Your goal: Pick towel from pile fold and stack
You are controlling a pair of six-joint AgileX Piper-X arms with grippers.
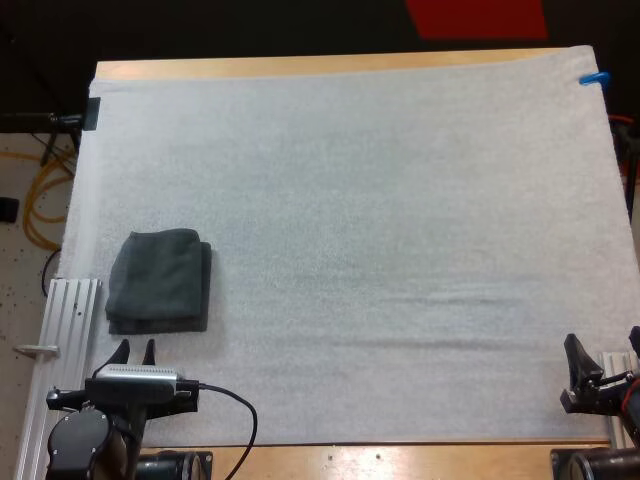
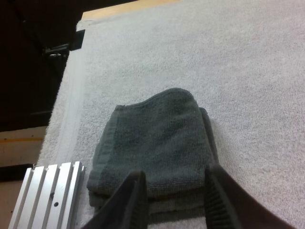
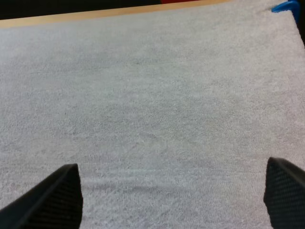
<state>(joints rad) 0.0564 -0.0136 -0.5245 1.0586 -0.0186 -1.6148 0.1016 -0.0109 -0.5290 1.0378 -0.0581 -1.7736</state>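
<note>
A folded stack of dark grey-green towels [image 1: 160, 281] lies near the left edge of the white mat [image 1: 380, 220], flat and squared. My left gripper [image 1: 137, 350] sits just on the near side of the stack, open, with nothing between its fingers. In the left wrist view the towel stack [image 2: 157, 143] lies just beyond my two black fingertips [image 2: 134, 198], which stand apart in front of its near edge. My right gripper [image 1: 604, 356] rests at the mat's near right corner, open. In the right wrist view its fingers [image 3: 57, 195] are spread wide over bare mat [image 3: 152, 109].
An aluminium rail [image 1: 70, 320] runs along the mat's left side beside the towels, seen up close as the ribbed rail [image 2: 47, 191]. Another rail end [image 1: 617, 400] sits by the right gripper. The wooden table edge [image 1: 400, 458] borders the mat at the front.
</note>
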